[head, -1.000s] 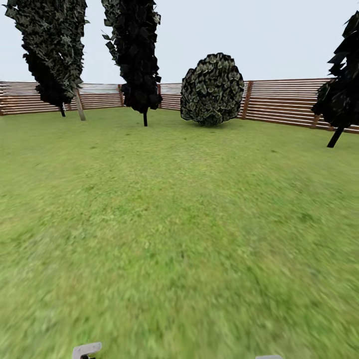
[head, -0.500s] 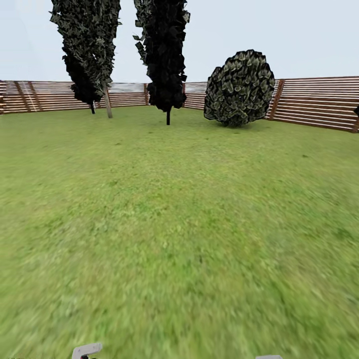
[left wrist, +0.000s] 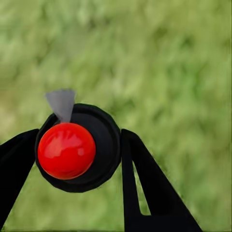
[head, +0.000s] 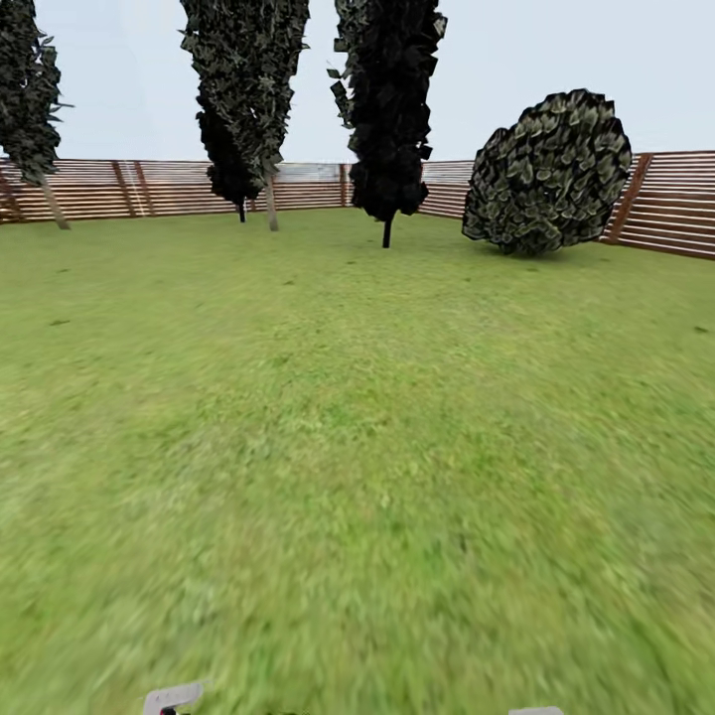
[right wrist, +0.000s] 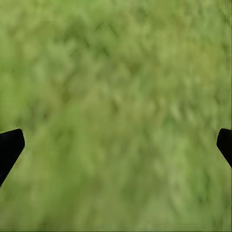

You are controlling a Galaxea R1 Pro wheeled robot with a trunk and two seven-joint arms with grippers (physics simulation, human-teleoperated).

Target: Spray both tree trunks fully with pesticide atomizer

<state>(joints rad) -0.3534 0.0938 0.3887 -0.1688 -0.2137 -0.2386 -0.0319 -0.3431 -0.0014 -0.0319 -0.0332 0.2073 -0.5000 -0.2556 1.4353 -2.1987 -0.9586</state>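
Clamped between the black fingers of the left gripper in the left wrist view is the pesticide atomizer, its red top facing the camera, with blurred grass behind.

Spread wide in the right wrist view, the right gripper is seen over bare lawn.

From the head view, the garden lawn is shown running to a slatted wooden fence, with dark columnar trees and a round shrub before it.

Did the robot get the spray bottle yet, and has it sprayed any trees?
Yes, pickup looks done: the left hand holds the pesticide atomizer, red top showing. The right hand is open and empty over grass. No spraying is seen; both trunks are still to do.
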